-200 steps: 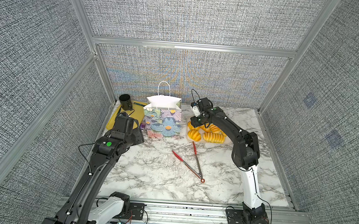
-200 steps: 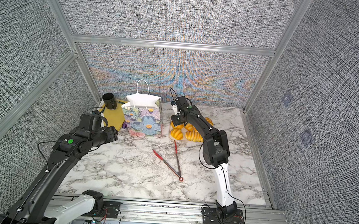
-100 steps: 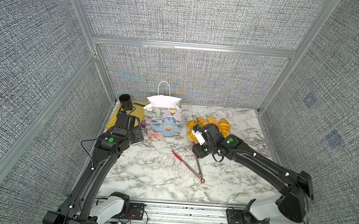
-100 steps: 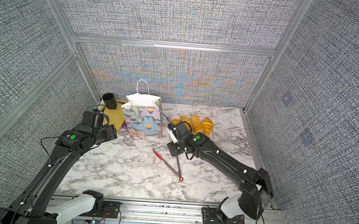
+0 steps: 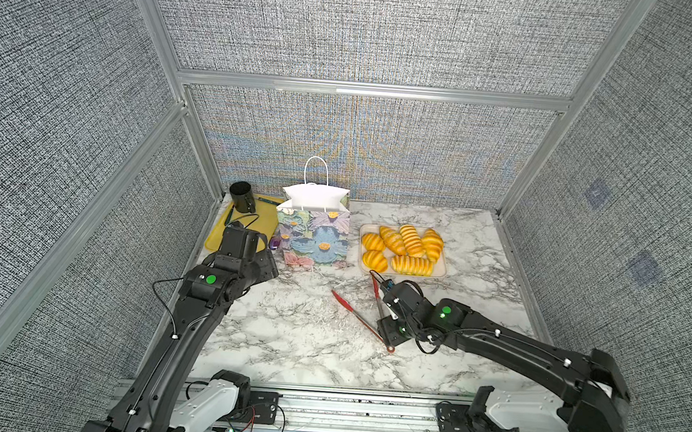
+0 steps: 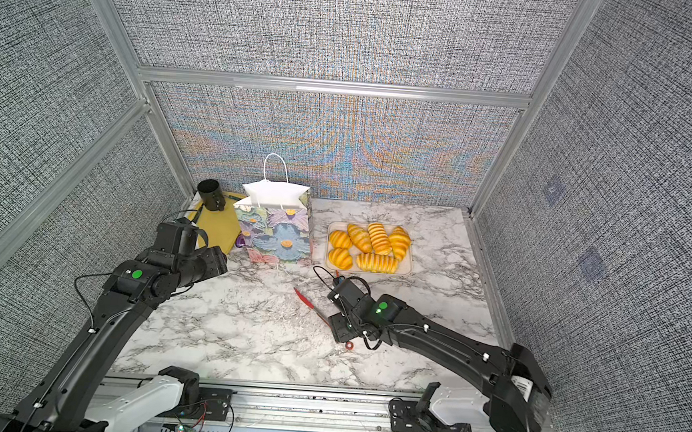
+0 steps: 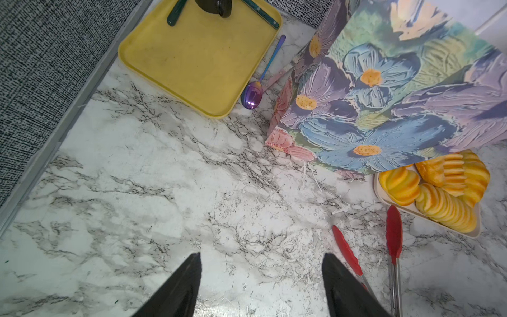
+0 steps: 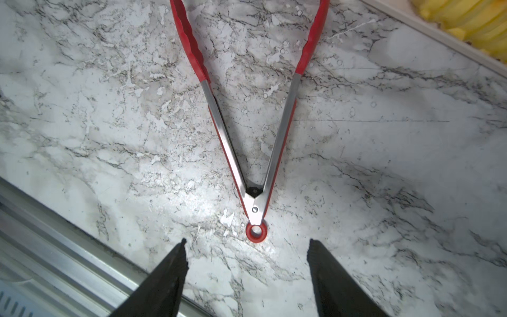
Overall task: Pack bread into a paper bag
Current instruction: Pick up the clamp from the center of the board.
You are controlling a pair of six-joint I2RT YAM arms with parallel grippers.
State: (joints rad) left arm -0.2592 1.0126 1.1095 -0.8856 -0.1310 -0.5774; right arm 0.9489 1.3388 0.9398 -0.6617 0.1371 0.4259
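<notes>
Right hand (image 8: 247, 244): fingers spread wide with nothing between them. It hangs low over the white marble-pattern tabletop (image 5: 285, 338), right at the hinge ring of the red-tipped steel tongs (image 5: 356, 315).

The tongs lie flat, sprung open in a V. In both top views their long axis runs from the ring, lower centre-right, up-frame to the red tips. The ring end faces this hand, and the finger gap sits across that axis. Judged: a short advance along the axis would put both tong arms between the fingers.

Left hand (image 7: 261, 256): also open and empty, centre-left of frame, clearly farther from the tongs.

The six glossy golden-yellow ridged pastries (image 5: 402, 248) all lie on a shallow beige tray (image 5: 443, 272), right of centre. The tray sits just right of the upright floral-print paper bag (image 5: 313, 240) and just above the tong tips.
</notes>
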